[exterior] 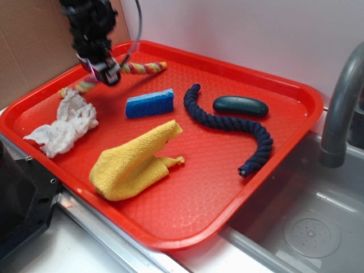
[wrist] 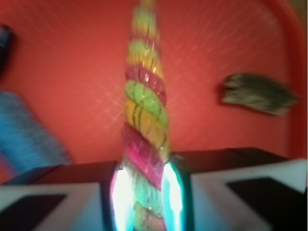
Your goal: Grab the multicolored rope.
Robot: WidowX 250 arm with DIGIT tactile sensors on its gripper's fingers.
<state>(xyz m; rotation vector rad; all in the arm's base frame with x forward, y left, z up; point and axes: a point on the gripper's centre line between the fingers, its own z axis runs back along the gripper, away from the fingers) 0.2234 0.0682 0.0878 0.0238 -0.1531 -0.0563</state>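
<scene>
One gripper [exterior: 104, 73] was clenched on the multicolored rope [wrist: 144, 144], pads pressing both sides. Rope lay along the red tray's [exterior: 227, 193] far edge.

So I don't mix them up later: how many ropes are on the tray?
2. The multicolored rope lies along the red tray's far-left edge, with the tool around it. The dark navy rope curves across the tray's right side, beside the dark green oval object.
</scene>
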